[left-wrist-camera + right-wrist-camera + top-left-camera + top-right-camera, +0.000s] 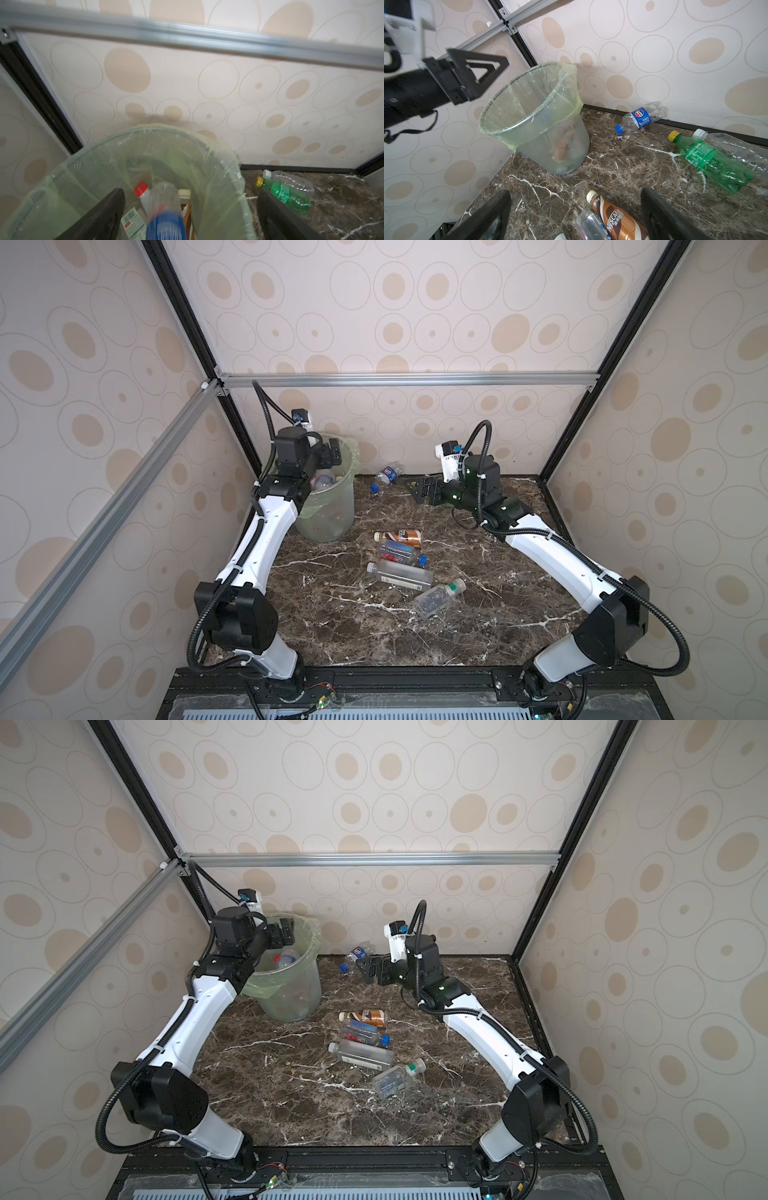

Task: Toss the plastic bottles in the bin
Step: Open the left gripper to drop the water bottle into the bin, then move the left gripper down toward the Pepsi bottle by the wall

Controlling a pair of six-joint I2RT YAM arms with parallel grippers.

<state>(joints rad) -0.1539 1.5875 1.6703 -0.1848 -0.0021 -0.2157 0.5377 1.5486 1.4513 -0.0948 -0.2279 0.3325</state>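
Release step: the left gripper (190,194) is hanging, jaws wide open, over the round green-bagged mesh bin (166,131). A clear blue-labelled plastic bottle (165,214) is apparently dropping inside. The right gripper (576,192) is hovering, jaws open and empty. Its next move is probably lowering onto the lying green bottle (616,220).

You have a dark brown marble table (332,622) veined in white, and cream walls (415,302) printed with tan ovals inside thin rings. Far left, your bin (554,133) is silver-grey mesh under a pale green liner. By the far wall lie a clear blue-labelled bottle (640,118) with a blue cap and a green bottle (710,166) capped yellow. Mid-table, the brown-labelled bottle (616,220) wears brown and white swirls.
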